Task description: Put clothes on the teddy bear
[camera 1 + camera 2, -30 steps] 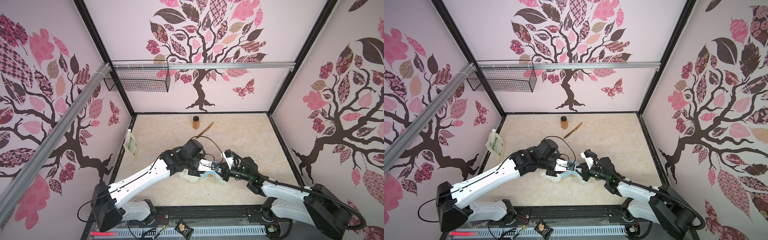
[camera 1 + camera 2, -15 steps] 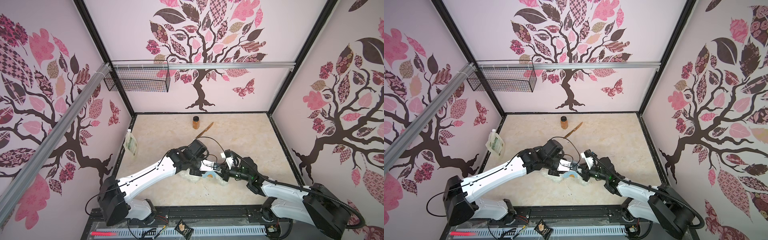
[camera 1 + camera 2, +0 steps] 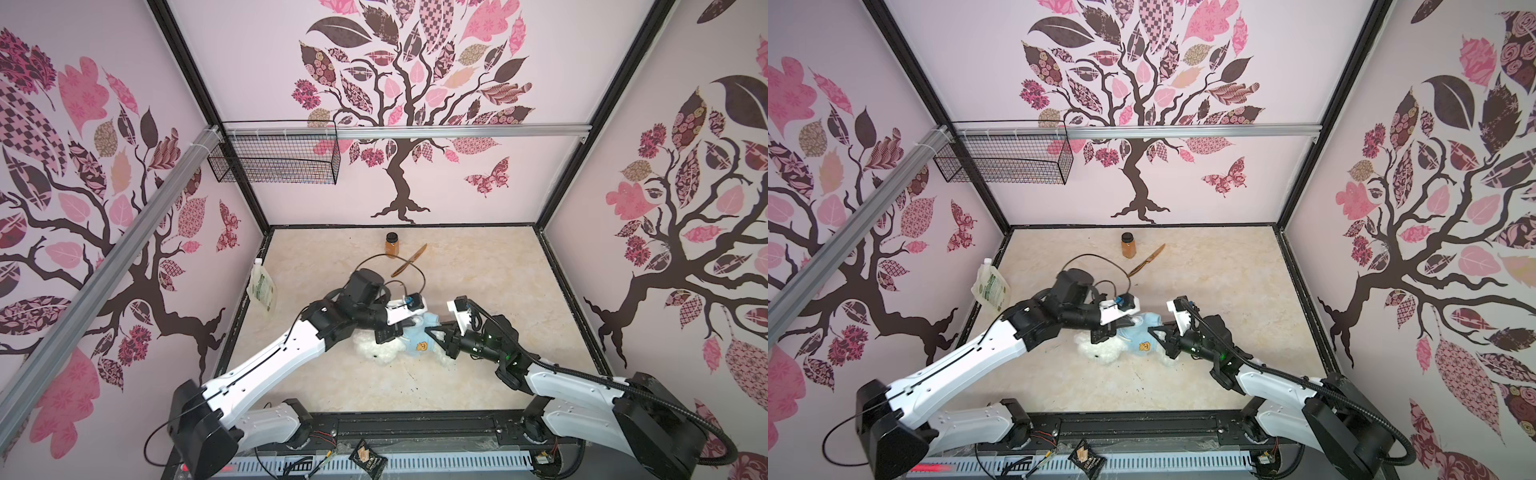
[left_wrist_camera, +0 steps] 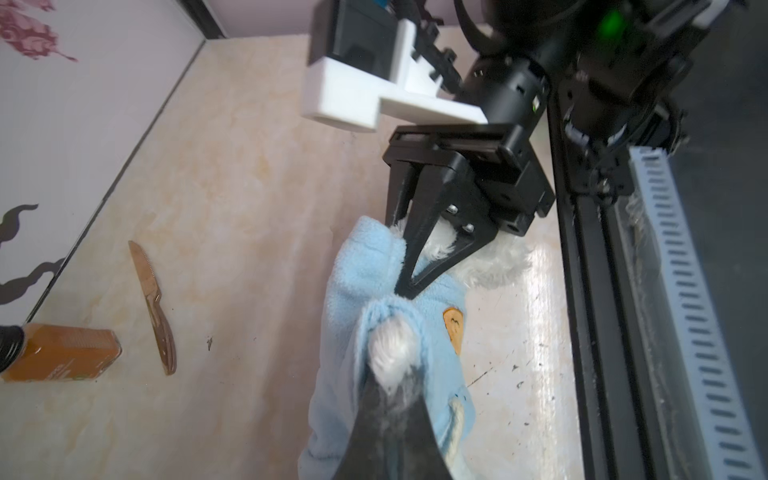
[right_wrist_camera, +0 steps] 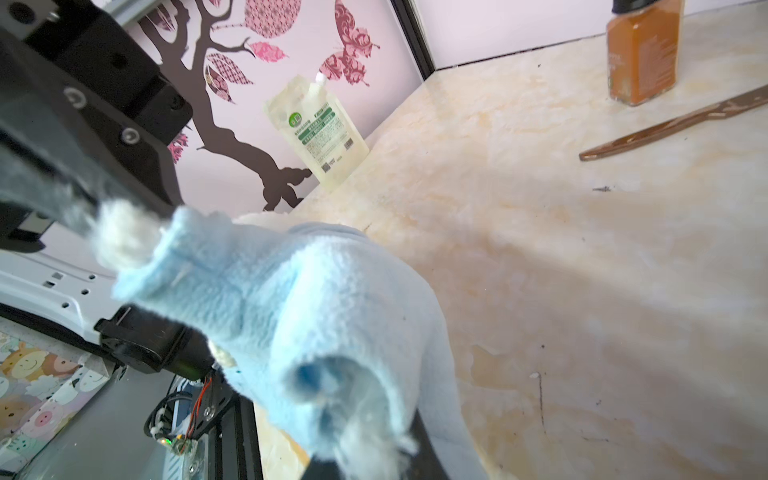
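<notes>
- The teddy bear [image 3: 376, 355] lies on the bench [image 3: 478, 291] near its front middle, partly inside a light blue shirt [image 3: 415, 343].
- The left hand [image 4: 392, 380] pinches a white paw poking from one sleeve.
- The right hand [image 4: 405, 289] nips the shirt's fabric.

teddy bear [image 3: 376, 354]: fluffy white | shirt [image 3: 419, 334]: light blue, tan bear-face print | jar [image 3: 392, 248]: amber, black cap | knife [image 3: 409, 266]: brown | pouch [image 3: 262, 286]: pale cream, green label | worktop [image 3: 478, 282]: cream, beige marbling | walls [image 3: 519, 178]: pale pink, dark-brown tree, pink patterned leaves | basket [image 3: 274, 162]: black wire | rail [image 3: 457, 132]: silver-grey | arms [image 3: 270, 365]: white shells, black joints
</notes>
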Action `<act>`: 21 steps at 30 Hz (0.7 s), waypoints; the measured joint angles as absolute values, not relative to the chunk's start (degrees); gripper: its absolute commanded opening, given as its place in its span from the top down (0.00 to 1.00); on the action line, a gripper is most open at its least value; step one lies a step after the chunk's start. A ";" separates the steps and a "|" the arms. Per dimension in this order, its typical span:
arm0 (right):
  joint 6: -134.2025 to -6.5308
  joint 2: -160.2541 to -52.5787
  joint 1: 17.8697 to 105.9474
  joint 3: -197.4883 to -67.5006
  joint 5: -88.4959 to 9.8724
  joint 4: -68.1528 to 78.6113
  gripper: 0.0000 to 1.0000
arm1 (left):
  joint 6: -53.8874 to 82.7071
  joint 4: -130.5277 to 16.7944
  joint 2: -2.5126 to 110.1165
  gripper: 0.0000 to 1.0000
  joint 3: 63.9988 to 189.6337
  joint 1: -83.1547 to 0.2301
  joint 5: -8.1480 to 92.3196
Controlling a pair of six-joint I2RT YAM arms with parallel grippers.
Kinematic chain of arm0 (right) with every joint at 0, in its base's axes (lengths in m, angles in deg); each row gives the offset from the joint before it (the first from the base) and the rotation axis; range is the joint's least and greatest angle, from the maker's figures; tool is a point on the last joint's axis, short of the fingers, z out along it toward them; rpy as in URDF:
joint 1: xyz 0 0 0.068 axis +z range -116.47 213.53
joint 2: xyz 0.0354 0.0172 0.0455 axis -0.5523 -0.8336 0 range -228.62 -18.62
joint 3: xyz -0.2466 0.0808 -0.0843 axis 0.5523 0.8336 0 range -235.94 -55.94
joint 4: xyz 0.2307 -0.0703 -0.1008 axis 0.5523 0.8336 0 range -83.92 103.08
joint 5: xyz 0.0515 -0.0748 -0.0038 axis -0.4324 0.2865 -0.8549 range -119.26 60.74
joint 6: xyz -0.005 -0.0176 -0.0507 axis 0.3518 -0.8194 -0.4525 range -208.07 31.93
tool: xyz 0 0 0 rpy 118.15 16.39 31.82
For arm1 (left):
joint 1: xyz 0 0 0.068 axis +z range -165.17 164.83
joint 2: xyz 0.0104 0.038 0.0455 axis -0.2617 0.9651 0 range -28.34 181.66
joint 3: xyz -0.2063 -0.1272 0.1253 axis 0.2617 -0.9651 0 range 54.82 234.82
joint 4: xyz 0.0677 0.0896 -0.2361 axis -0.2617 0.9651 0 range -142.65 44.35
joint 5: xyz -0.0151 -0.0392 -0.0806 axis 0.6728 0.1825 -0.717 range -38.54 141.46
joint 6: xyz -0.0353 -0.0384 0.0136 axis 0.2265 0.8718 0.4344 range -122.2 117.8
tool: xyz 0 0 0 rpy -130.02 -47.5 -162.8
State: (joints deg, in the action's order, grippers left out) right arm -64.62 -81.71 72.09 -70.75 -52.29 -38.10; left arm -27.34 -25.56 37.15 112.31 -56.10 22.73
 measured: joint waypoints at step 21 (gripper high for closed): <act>-64.21 -85.77 71.98 -70.47 -58.25 -40.38 1.00 | -15.56 -31.41 35.97 0.78 102.82 -56.95 20.91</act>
